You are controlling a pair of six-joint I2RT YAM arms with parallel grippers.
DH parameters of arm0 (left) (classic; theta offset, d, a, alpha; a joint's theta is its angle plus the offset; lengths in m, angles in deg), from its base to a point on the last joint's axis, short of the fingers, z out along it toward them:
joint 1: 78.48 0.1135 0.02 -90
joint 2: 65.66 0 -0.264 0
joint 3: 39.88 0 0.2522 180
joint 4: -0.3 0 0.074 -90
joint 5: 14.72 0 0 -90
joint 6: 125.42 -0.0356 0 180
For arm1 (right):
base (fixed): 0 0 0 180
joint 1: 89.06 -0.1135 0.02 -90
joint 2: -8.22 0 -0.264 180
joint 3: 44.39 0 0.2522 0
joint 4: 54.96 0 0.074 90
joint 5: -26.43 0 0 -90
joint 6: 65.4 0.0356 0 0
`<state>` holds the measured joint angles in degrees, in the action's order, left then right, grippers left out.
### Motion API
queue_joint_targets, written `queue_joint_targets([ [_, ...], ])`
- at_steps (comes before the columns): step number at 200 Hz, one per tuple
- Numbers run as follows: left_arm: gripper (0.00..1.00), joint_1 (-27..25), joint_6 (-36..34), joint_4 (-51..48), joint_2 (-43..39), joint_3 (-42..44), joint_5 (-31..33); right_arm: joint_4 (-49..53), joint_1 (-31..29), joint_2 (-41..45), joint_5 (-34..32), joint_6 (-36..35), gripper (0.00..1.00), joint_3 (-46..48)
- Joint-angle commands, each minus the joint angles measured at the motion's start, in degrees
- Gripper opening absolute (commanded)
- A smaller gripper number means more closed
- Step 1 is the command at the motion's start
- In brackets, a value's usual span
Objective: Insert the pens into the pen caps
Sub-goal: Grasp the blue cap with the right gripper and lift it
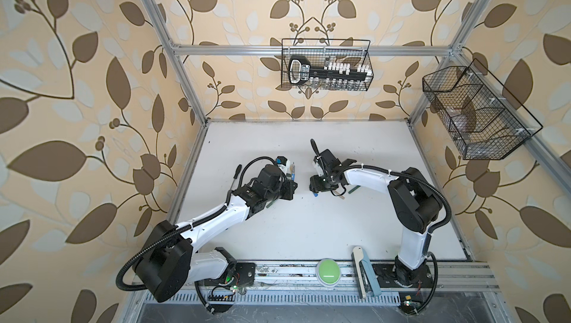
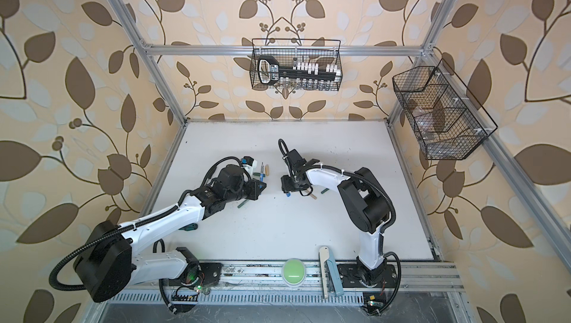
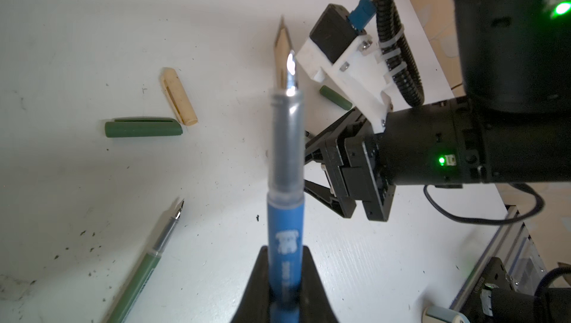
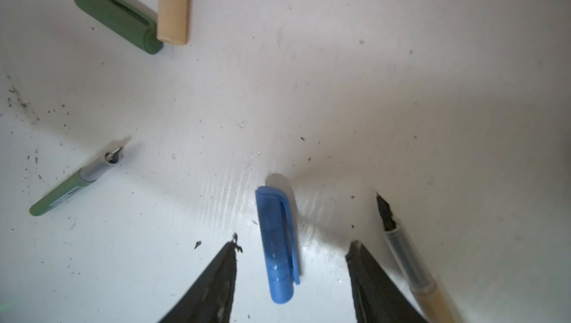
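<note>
The left wrist view shows the left gripper (image 3: pixel 284 256) clamped on a slim blue pen (image 3: pixel 285 213) of matt plastic. It has a clear grey collar and a shiny pointed metal nib, and it is held above the white table (image 3: pixel 77 28). White print on the barrel, a small blocky figure above a line of letters, is too blurred to read. Beyond the pen lie a short dark green cap (image 3: pixel 143 128) with a clip and a stubby beige cap (image 3: pixel 179 96), their ends touching. An uncapped dark green pen (image 3: pixel 145 262) lies nearer the camera.

The right wrist view shows the right gripper (image 4: pixel 293 245) plainly. Its black fingers (image 4: pixel 213 284) stand wide apart on either side of a stubby blue cap (image 4: pixel 278 244) with a clip. The cap lies flat on the table and touches neither finger. Just outside one finger lies a beige pen (image 4: pixel 414 269) with a dark nib. In this view the green pen carries a pale label, which cannot be read.

In both top views the two grippers face each other near the table's middle. A top view adds a black-handled screwdriver (image 1: pixel 235 176) beside the left arm and a dark green piece (image 1: pixel 353 189) jutting from under the right forearm. A green-handled tool (image 2: pixel 190 227) peeks out below the left arm.
</note>
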<state>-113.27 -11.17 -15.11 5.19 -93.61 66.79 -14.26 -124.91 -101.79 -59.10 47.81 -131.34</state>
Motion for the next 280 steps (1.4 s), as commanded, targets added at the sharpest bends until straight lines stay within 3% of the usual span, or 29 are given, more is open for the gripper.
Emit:
queue_joint_targets([
  [1,0.07,0.4,-2.0,0.3,-1.7,0.3,-0.1,7.7,-1.6,-2.9,-4.3,-3.9,0.58,-4.8],
  [56,0.07,0.4,-2.4,0.8,-3.8,1.8,-3.6,14.9,-3.5,-7.7,-8.1,-6.0,0.55,-11.3],
  [114,0.07,0.4,-5.7,-1.4,-8.7,3.0,-7.7,14.5,-3.9,-10.1,-7.8,-6.1,0.51,-11.8],
  [191,0.04,0.4,-9.3,-3.8,-15.0,4.3,0.1,14.5,-4.6,-12.6,-7.8,-6.0,0.35,-12.1],
  [207,0.0,0.5,-9.1,-2.7,-15.2,4.7,1.7,14.5,-4.8,-12.2,-9.0,-6.1,0.25,-11.8],
  [237,0.0,0.4,-7.2,3.5,-14.2,7.3,4.8,12.4,-4.8,-10.8,-11.4,-6.2,0.23,-10.3],
  [280,0.0,0.4,-7.5,6.3,-12.1,7.1,4.9,7.6,-4.9,-6.8,-9.0,-5.9,0.18,-6.1],
])
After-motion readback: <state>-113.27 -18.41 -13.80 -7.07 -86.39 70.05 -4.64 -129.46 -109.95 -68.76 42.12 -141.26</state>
